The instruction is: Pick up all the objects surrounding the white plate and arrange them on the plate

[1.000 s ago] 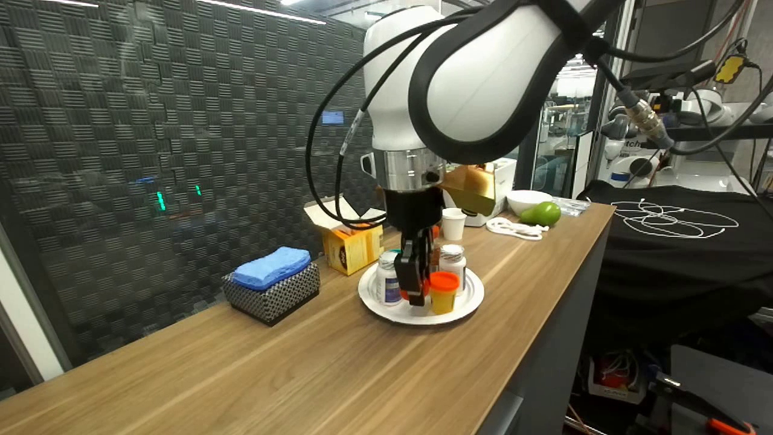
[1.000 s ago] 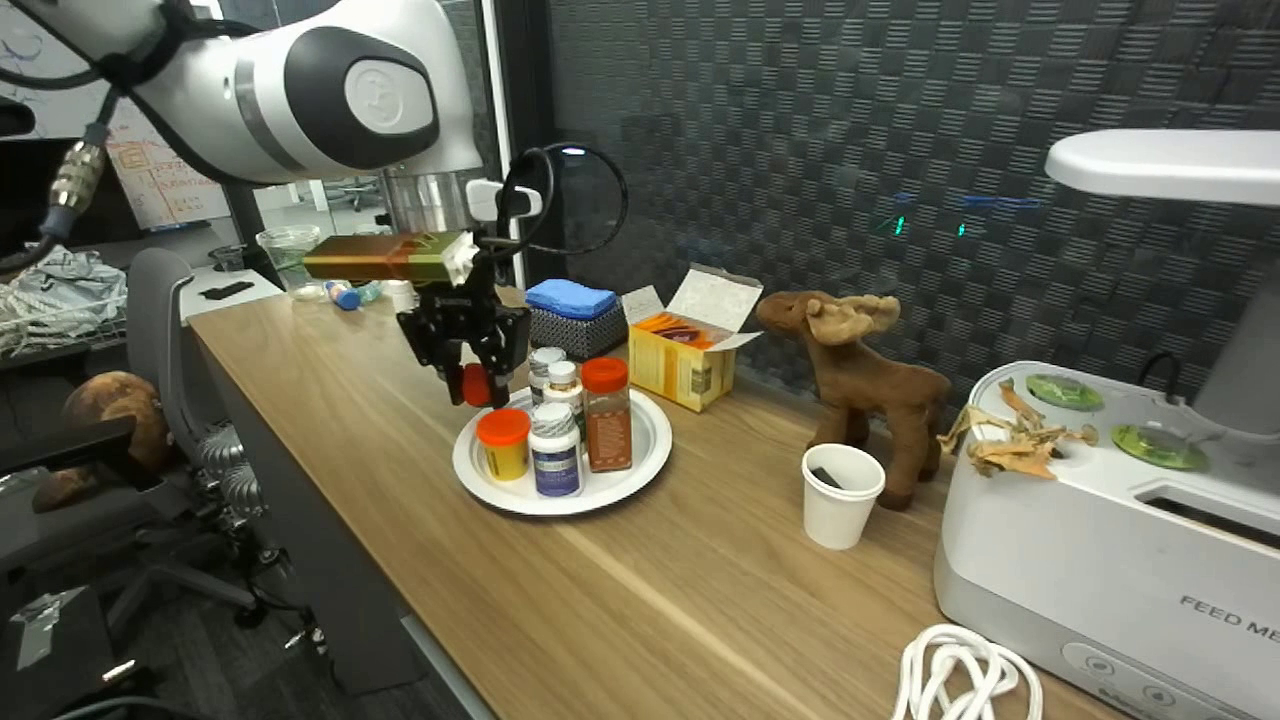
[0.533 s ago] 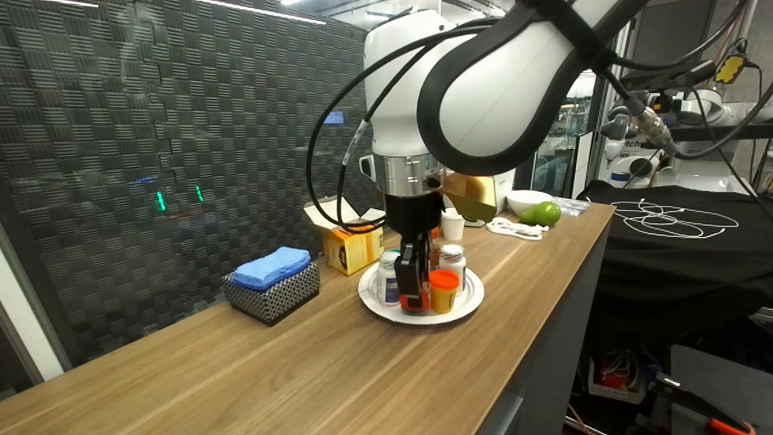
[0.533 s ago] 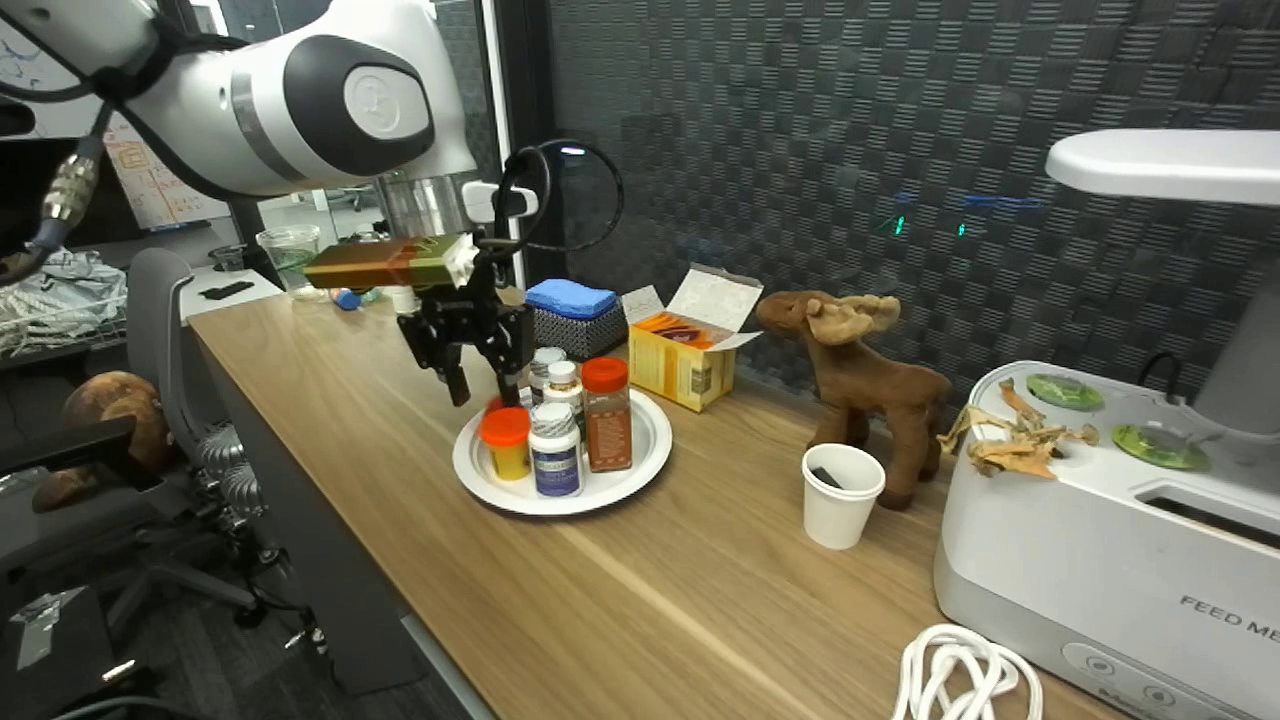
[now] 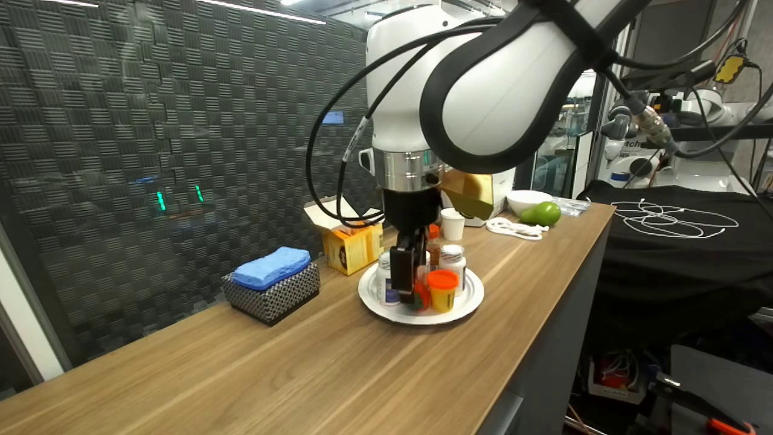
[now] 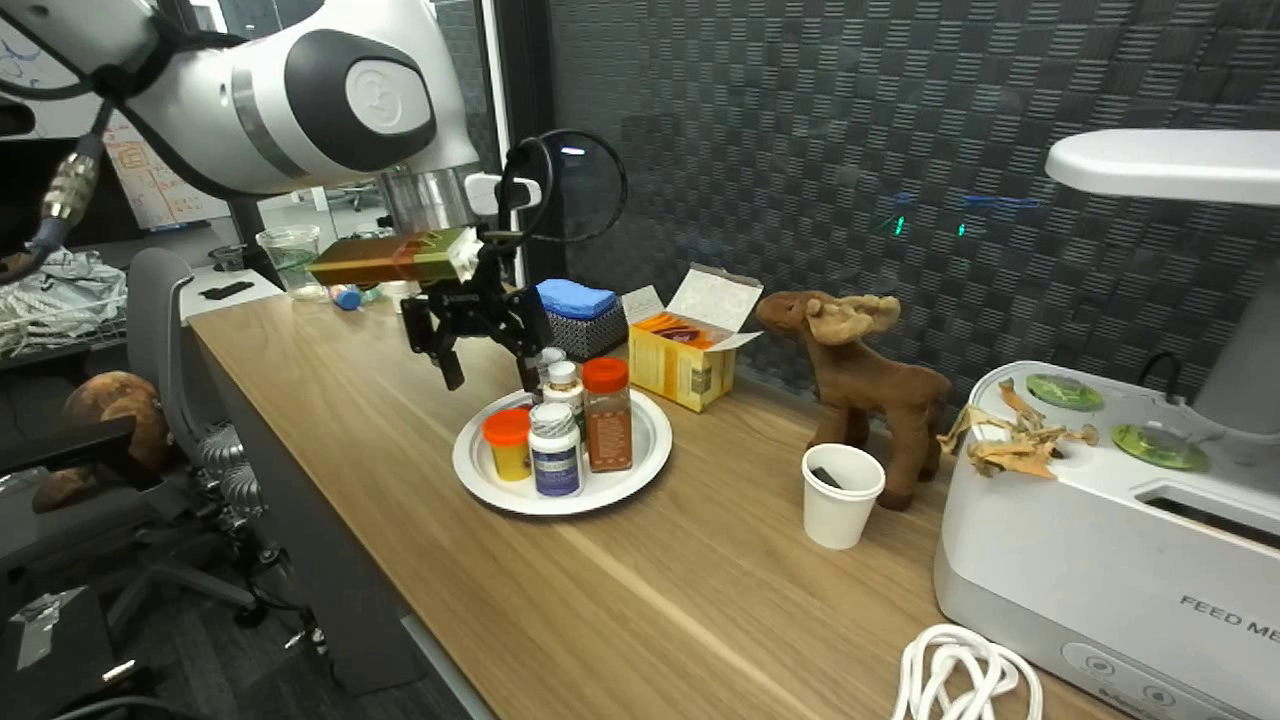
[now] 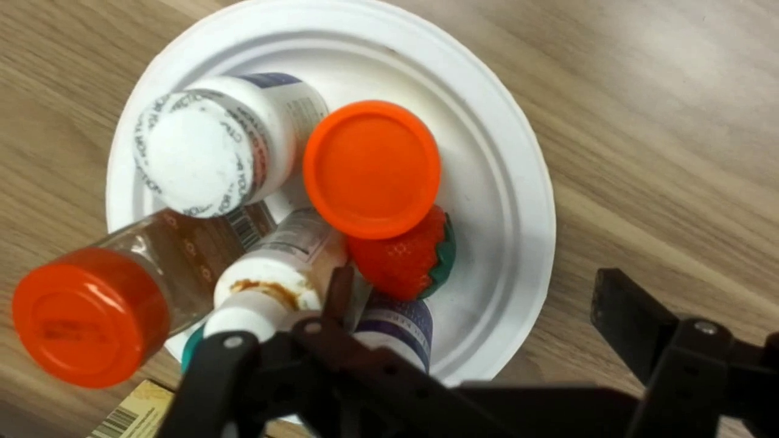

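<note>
The white plate (image 7: 526, 201) carries several upright items in both exterior views. Among them are a yellow tub with an orange lid (image 6: 508, 450), a white bottle with a blue label (image 6: 556, 465) and a spice jar with a red lid (image 6: 609, 430). A stained white bottle (image 7: 268, 274) and a purple-labelled bottle (image 7: 398, 322) also stand there. Against the tub, a red strawberry (image 7: 401, 258) with green leaves lies on the plate. My gripper (image 7: 475, 289) is open above the plate, nothing between its fingers. Its left finger partly covers the bottles in the wrist view.
A yellow carton (image 6: 680, 365) with raised flaps and a patterned box (image 5: 278, 296) under a blue cloth (image 5: 272, 267) stand near the wall. A brown toy moose (image 6: 865, 390), white cup (image 6: 842, 500), white appliance (image 6: 1120, 560), white cord (image 5: 516, 228) and green pear (image 5: 542, 214) are along the counter.
The strawberry was between my fingers a second ago. The jaws have spread apart and it now rests on the plate. My gripper dipped, then rose slightly; the tub shifted a little.
</note>
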You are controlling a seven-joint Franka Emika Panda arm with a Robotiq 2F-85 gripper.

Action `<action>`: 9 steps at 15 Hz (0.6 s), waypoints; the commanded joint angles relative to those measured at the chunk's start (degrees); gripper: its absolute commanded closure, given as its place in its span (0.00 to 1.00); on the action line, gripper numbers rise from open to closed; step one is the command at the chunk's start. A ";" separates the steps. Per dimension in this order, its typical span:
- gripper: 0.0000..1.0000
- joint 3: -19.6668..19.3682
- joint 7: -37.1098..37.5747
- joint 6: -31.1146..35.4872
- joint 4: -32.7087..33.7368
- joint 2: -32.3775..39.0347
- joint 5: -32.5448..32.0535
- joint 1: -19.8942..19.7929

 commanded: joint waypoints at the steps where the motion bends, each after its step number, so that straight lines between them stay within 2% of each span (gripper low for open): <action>1: 0.00 0.44 -2.85 -5.69 1.13 -4.26 7.02 -0.08; 4: 0.00 -0.34 -4.62 -14.10 5.13 -7.11 14.80 -1.11; 9: 0.00 -4.68 -0.23 -24.41 15.05 -9.91 20.83 -4.06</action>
